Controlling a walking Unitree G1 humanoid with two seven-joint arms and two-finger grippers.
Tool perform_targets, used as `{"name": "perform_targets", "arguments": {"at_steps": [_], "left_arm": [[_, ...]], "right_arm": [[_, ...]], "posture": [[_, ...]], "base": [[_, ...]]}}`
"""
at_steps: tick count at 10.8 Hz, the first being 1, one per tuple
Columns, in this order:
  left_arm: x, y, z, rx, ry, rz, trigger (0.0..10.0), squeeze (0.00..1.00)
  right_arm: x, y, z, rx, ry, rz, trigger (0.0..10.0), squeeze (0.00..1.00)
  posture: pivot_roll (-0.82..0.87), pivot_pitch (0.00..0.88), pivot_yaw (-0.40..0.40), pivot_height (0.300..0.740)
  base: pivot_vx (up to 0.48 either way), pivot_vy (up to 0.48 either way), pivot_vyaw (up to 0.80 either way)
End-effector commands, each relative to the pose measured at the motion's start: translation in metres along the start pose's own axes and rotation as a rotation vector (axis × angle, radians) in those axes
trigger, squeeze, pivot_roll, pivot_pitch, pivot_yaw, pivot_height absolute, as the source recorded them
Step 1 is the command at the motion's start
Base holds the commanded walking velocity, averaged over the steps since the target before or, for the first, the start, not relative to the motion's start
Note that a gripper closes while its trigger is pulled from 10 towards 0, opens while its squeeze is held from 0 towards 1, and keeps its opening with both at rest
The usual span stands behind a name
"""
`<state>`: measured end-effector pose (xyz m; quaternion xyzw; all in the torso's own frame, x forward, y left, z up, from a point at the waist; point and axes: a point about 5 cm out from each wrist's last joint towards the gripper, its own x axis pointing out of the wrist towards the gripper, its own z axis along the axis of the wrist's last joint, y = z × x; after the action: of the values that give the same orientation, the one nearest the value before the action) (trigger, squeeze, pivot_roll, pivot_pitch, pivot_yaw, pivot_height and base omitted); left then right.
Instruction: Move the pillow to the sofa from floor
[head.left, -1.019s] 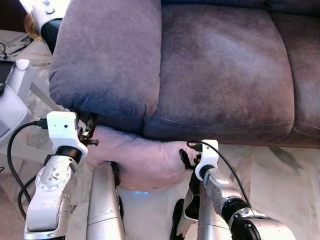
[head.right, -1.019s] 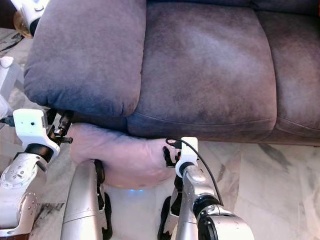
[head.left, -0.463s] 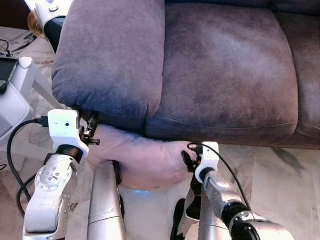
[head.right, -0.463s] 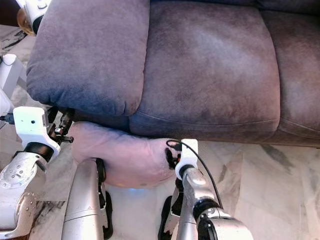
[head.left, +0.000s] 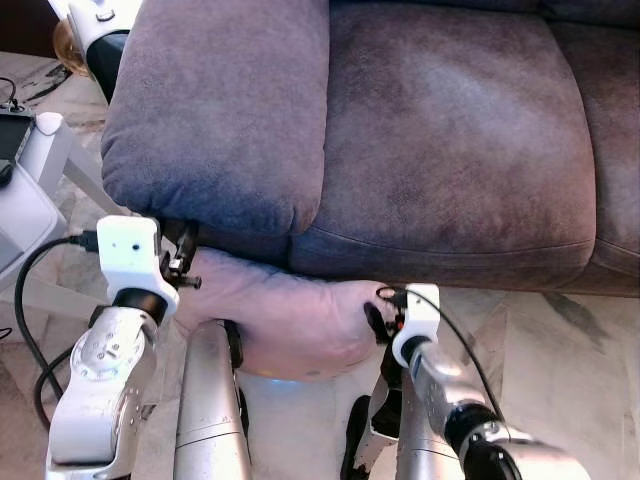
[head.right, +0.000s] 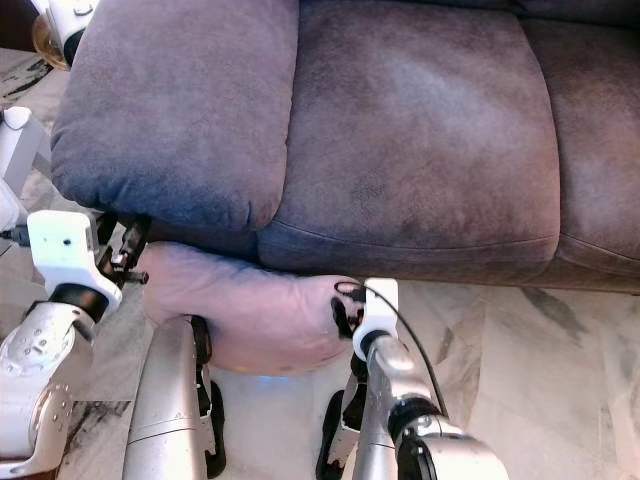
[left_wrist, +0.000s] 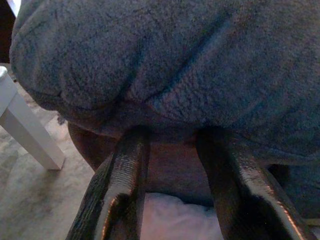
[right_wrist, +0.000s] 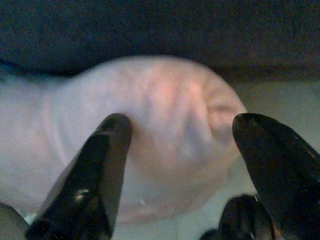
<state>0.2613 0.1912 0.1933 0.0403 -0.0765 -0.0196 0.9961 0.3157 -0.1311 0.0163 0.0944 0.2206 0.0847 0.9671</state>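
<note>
Pink pillow (head.left: 285, 320) is low down at the front edge of the sofa (head.left: 440, 150), tucked partly under the overhang of the left seat cushion (head.left: 215, 110), its underside just above the robot's silver legs and the floor (head.left: 560, 330). It lies between the two arms, one at each end.

Left gripper (head.left: 180, 262) is at the pillow's left end, right under the cushion's front lip. In the left wrist view its black fingers (left_wrist: 117, 185) stand apart, tips up against the dark sofa front, a pale patch of pillow between them lower down.

Right gripper (head.left: 378, 322) is at the pillow's right end. In the right wrist view the fingers (right_wrist: 105, 165) are spread wide with the bulging pillow end between them; left finger presses the fabric, the other sits just off it.

Sofa is dark grey-purple suede, with a wide middle cushion and another starting at the right edge. Floor is pale marble tile with grey veining. White table leg (head.left: 60, 165) and a white unit stand by the sofa's left corner, black cable (head.left: 25, 300) looping on the floor there. A white-and-black device (head.left: 95, 30) shows at the top left corner.
</note>
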Motion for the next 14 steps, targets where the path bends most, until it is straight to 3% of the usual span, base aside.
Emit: {"name": "perform_targets", "arguments": {"at_steps": [1, 5, 6, 9, 13, 14], "left_arm": [[-0.001, -0.006, 0.005, -0.005, -0.019, -0.026, 10.0, 0.00], [0.002, -0.007, 0.011, -0.014, -0.042, -0.025, 10.0, 0.00], [0.003, -0.005, 0.017, -0.012, -0.058, -0.025, 10.0, 0.00], [0.001, -0.007, 0.042, -0.005, -0.122, -0.041, 10.0, 0.00], [-0.002, -0.013, 0.055, 0.000, -0.124, -0.076, 10.0, 0.00], [-0.003, -0.013, 0.056, -0.001, -0.120, -0.080, 10.0, 0.00]], "right_arm": [[-0.003, -0.003, -0.010, 0.038, 0.021, -0.006, 10.0, 1.00], [-0.001, -0.001, -0.007, 0.037, 0.054, -0.005, 10.0, 1.00], [-0.001, -0.001, -0.008, 0.002, 0.074, -0.007, 10.0, 0.00], [0.002, 0.004, -0.005, 0.009, 0.068, 0.011, 10.0, 0.00], [0.002, 0.006, -0.008, 0.003, 0.091, -0.016, 10.0, 0.00], [0.001, 0.007, -0.012, -0.007, 0.103, -0.017, 0.0, 0.00]], "posture": [[0.27, 0.405, -0.127, 0.530], [0.27, 0.413, -0.131, 0.530], [0.28, 0.419, -0.130, 0.530], [0.31, 0.444, -0.125, 0.530], [0.34, 0.469, -0.109, 0.530], [0.34, 0.469, -0.109, 0.530]], "base": [[0.000, 0.000, 0.00], [0.000, 0.000, 0.00], [0.000, 0.000, 0.00], [0.000, 0.000, 0.00], [0.000, 0.000, 0.00], [0.000, 0.000, 0.00]]}}
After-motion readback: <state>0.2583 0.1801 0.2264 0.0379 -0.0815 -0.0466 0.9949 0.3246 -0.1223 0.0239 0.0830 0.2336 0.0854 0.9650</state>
